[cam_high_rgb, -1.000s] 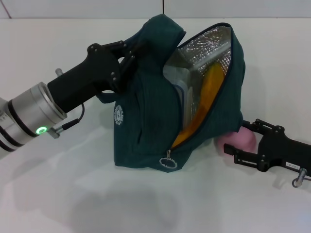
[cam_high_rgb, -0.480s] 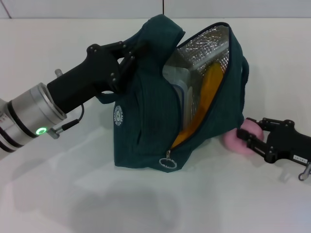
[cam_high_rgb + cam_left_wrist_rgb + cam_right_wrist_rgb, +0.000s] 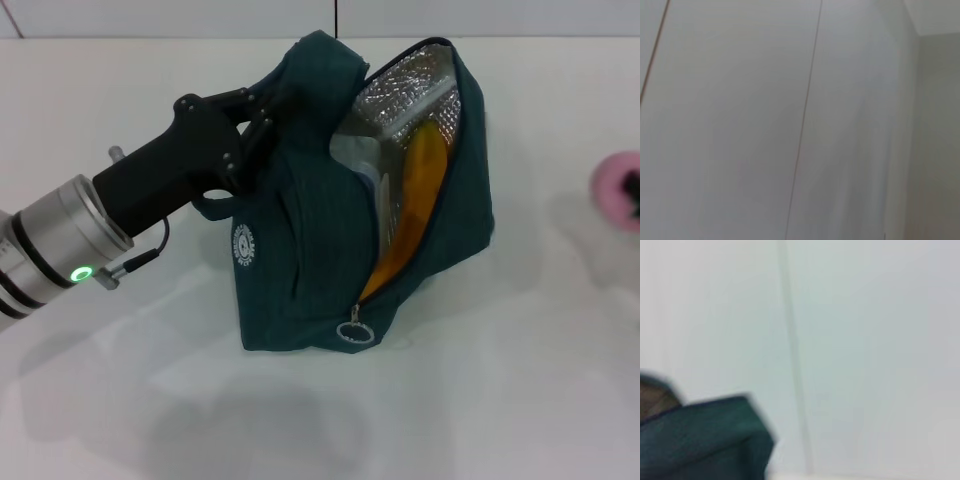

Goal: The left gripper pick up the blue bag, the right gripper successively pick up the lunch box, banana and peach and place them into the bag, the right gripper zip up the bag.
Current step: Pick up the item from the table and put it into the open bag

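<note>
While the left tool (image 3: 262, 108) stays clamped on the upper fabric of the blue bag (image 3: 300, 240), the bag stands on the white counter (image 3: 120, 400) with its zipper wide apart. Lunch box (image 3: 352, 152) and banana (image 3: 412, 205) sit inside against the foil lining. Peach (image 3: 612, 188) is at the far right edge, well apart from the bag; right tool barely visible there, grip undeterminable.

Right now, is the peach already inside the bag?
No, in the head view the peach sits at the right edge, well apart from the open bag, which the left gripper holds up.
</note>
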You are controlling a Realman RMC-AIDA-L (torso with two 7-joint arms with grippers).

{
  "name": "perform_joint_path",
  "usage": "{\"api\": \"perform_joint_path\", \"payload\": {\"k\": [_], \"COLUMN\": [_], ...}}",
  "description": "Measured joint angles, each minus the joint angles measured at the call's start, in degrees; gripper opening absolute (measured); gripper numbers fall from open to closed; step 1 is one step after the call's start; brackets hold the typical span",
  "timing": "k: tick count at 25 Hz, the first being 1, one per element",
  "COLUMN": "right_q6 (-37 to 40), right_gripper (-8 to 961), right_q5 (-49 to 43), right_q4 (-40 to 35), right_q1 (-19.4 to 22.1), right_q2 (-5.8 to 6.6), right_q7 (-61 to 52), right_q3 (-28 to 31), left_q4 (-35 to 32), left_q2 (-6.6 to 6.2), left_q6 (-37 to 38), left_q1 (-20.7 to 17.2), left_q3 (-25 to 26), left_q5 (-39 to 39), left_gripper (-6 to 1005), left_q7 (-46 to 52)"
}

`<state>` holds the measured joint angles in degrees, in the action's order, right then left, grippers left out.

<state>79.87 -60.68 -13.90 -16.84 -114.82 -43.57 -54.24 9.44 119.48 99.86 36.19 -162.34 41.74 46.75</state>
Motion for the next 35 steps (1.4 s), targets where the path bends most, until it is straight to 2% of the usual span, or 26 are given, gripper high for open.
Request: {"api": "perform_joint_path", "payload": {"k": [4,7,11,14,19,26,31,34,35], "right_q6": [5.09,12.34,18.46,17.88,15.25,10.84,10.1,9.8,9.78], "right_gripper": [234,206,177,160,155,158,210,429,474], "right_q5": [5.8,5.91,3.08,-1.1,-8.44,-16.83,-18.09,-17.73,-17.5], "right_q4": [0.45,0.08,-5.55,-11.75,-16.24,-18.47,-18.46,-18.67,-18.7], "right_q1": [0.34,-1.64,-5.8,-9.08,-13.8,-16.44,-17.42,-17.21,-17.1], "right_q2": [-0.17,-0.27,0.0,0.16,-0.11,-0.45,-0.68,-0.82,-0.83], "right_q7": [0.39,-1.6,-10.16,-17.34,-24.92,-28.24,-28.4,-28.04,-27.98], "right_q3": [-0.01,-1.29,-8.17,-11.52,-11.85,-12.74,-13.1,-12.99,-12.86], "left_q4": [-0.05,-0.08,-0.08,-0.12,-0.13,-0.12,-0.12,-0.12,-0.13], "left_q2": [0.06,0.06,-0.01,-0.01,-0.04,-0.04,0.01,0.07,0.1], "left_q6": [0.04,0.16,0.17,0.12,0.13,0.25,0.24,0.23,0.21], "left_q1": [-0.06,-0.07,-0.04,0.09,0.08,-0.02,0.11,0.19,0.22], "left_q3": [-0.09,-0.07,-0.15,-0.25,-0.32,-0.34,-0.35,-0.34,-0.34], "left_q5": [0.1,0.11,0.13,0.14,0.19,0.2,0.2,0.2,0.2], "left_gripper": [125,126,128,129,131,134,135,137,137], "left_q7": [-0.3,-0.42,-0.43,-0.43,-0.49,-0.51,-0.52,-0.52,-0.52]}}
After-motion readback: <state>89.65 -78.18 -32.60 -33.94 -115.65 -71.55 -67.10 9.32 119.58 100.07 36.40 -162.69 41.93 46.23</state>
